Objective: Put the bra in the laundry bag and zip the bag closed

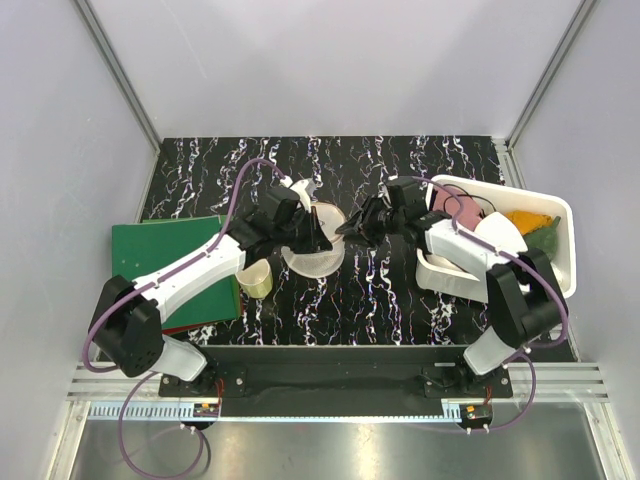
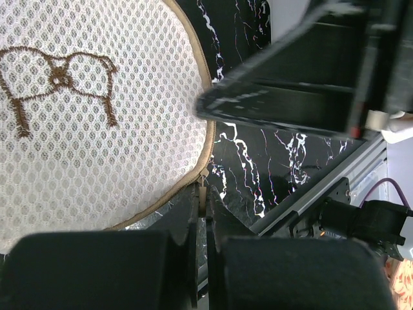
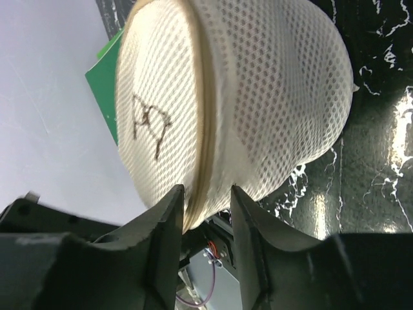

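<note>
The laundry bag (image 1: pixel 322 258), a round cream-white mesh pouch with a brown stitched mark, stands on edge at mid-table between the two arms. In the left wrist view the laundry bag (image 2: pixel 97 97) fills the upper left. My left gripper (image 2: pixel 205 194) is shut on the small zipper pull (image 2: pixel 205 183) at the tan rim. My right gripper (image 3: pixel 206 194) straddles the near rim of the laundry bag (image 3: pixel 258 97), with both fingertips against the mesh and zipper band. The bra lies in the white basket at the right.
A white basket (image 1: pixel 560 215) at the right holds orange and green cloths. A green board (image 1: pixel 170 250) lies at the left, with a cream-yellow cup (image 1: pixel 255 280) beside it. White walls close in the dark marbled table (image 1: pixel 370 290).
</note>
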`<state>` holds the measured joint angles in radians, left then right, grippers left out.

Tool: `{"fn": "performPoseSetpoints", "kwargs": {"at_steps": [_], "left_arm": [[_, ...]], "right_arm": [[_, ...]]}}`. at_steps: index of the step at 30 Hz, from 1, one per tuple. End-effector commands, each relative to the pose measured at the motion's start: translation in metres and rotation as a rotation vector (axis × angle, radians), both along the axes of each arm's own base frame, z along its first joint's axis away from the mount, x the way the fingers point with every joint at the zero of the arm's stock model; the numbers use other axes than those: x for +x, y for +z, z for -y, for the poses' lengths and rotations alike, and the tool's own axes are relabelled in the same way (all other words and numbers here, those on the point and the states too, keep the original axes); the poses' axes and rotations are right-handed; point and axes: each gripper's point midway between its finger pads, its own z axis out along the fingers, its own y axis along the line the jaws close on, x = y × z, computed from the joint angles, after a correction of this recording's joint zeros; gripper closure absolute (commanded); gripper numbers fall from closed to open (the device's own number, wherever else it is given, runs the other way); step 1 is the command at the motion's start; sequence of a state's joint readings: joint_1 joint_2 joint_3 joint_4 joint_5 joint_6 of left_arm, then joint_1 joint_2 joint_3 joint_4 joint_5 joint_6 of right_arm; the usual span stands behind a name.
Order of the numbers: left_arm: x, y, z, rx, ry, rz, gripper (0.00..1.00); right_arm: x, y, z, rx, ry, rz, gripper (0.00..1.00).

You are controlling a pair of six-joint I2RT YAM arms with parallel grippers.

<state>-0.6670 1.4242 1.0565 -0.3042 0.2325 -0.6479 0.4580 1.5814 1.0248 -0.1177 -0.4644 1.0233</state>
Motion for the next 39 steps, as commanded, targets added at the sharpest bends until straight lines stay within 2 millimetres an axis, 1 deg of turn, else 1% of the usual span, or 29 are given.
{"fn": "performPoseSetpoints", "kwargs": {"at_steps": [1, 2, 3, 4, 5, 6, 7, 10, 11, 12, 16, 19, 21, 22, 23, 24, 25, 26, 28, 30, 31, 32, 33, 34, 35, 36, 37, 38, 39], "left_arm": [[0.004, 0.028, 0.010, -0.062, -0.035, 0.080, 1.00], [0.004, 0.028, 0.010, -0.061, -0.036, 0.081, 1.00], [0.005, 0.027, 0.009, -0.058, -0.036, 0.081, 1.00], [0.005, 0.026, 0.009, -0.056, -0.036, 0.081, 1.00], [0.005, 0.025, 0.006, -0.048, -0.027, 0.081, 1.00], [0.006, 0.020, 0.002, -0.035, -0.008, 0.069, 1.00], [0.009, 0.020, -0.005, -0.027, 0.018, 0.067, 1.00], [0.021, 0.007, -0.043, 0.022, 0.140, 0.037, 1.00], [0.028, -0.001, -0.065, 0.049, 0.202, 0.010, 1.00], [0.031, -0.003, -0.076, 0.072, 0.228, 0.018, 1.00], [0.040, -0.010, -0.101, 0.201, 0.274, 0.021, 1.00], [0.045, -0.008, -0.103, 0.215, 0.284, 0.028, 1.00], [0.050, -0.002, -0.100, 0.215, 0.268, 0.048, 1.00], [0.050, 0.003, -0.094, 0.218, 0.246, 0.069, 0.93], [0.055, 0.012, -0.092, 0.244, 0.237, 0.114, 0.85], [0.058, 0.016, -0.093, 0.281, 0.252, 0.145, 0.74], [0.049, 0.018, -0.081, 0.313, 0.214, 0.161, 0.60], [0.054, 0.029, -0.079, 0.344, 0.226, 0.208, 0.54], [0.043, 0.038, -0.063, 0.347, 0.198, 0.245, 0.47], [0.033, 0.048, -0.063, 0.335, 0.233, 0.283, 0.40], [0.022, 0.053, -0.053, 0.316, 0.213, 0.308, 0.38], [0.011, 0.054, -0.060, 0.300, 0.236, 0.328, 0.35], [0.001, 0.055, -0.060, 0.275, 0.231, 0.346, 0.30], [-0.010, 0.061, -0.052, 0.218, 0.216, 0.376, 0.28], [-0.028, 0.056, -0.059, 0.163, 0.214, 0.376, 0.27], [-0.036, 0.061, -0.054, 0.097, 0.202, 0.399, 0.22], [-0.051, 0.059, -0.050, 0.061, 0.163, 0.403, 0.19], [-0.067, 0.053, -0.058, 0.012, 0.161, 0.393, 0.18], [-0.076, 0.056, -0.055, -0.041, 0.144, 0.402, 0.09]], "right_arm": [[0.019, 0.017, -0.017, 0.058, 0.004, 0.057, 0.60], [0.020, 0.015, -0.018, 0.057, 0.005, 0.054, 0.62], [0.022, 0.013, -0.019, 0.058, 0.007, 0.056, 0.79], [0.024, 0.011, -0.018, 0.055, 0.004, 0.056, 0.89], [0.027, 0.010, -0.016, 0.048, -0.006, 0.058, 0.97], [0.029, 0.008, -0.013, 0.033, -0.010, 0.069, 1.00], [0.037, 0.006, -0.004, 0.020, -0.038, 0.074, 1.00], [0.046, 0.001, 0.013, 0.000, -0.036, 0.081, 1.00], [0.053, 0.003, 0.021, -0.015, -0.031, 0.107, 1.00], [0.054, 0.005, 0.022, -0.019, -0.006, 0.120, 1.00], [0.059, 0.007, 0.027, -0.085, 0.040, 0.154, 1.00], [0.064, 0.009, 0.034, -0.121, 0.038, 0.173, 1.00], [0.065, 0.011, 0.036, -0.177, 0.070, 0.183, 0.76], [0.066, 0.005, 0.039, -0.225, 0.081, 0.171, 0.65], [0.069, 0.006, 0.051, -0.346, 0.084, 0.188, 0.46], [0.064, 0.006, 0.047, -0.413, 0.102, 0.203, 0.38], [0.063, 0.007, 0.051, -0.485, 0.100, 0.217, 0.30], [0.064, 0.011, 0.065, -0.624, 0.073, 0.236, 0.20], [0.052, 0.017, 0.063, -0.724, 0.084, 0.262, 0.13], [0.040, 0.016, 0.074, -0.808, 0.060, 0.254, 0.09], [0.027, 0.028, 0.068, -0.811, 0.066, 0.291, 0.07], [0.015, 0.019, 0.077, -0.872, 0.050, 0.275, 0.04], [0.004, 0.020, 0.075, -0.882, 0.055, 0.283, 0.00], [-0.013, 0.031, 0.067, -0.870, 0.073, 0.323, 0.00], [-0.030, 0.022, 0.068, -0.882, 0.086, 0.310, 0.00], [-0.042, 0.023, 0.065, -0.876, 0.100, 0.321, 0.00], [-0.070, 0.029, 0.055, -0.844, 0.139, 0.364, 0.00], [-0.082, 0.034, 0.051, -0.825, 0.145, 0.390, 0.00], [-0.095, 0.038, 0.046, -0.797, 0.153, 0.407, 0.00]]}}
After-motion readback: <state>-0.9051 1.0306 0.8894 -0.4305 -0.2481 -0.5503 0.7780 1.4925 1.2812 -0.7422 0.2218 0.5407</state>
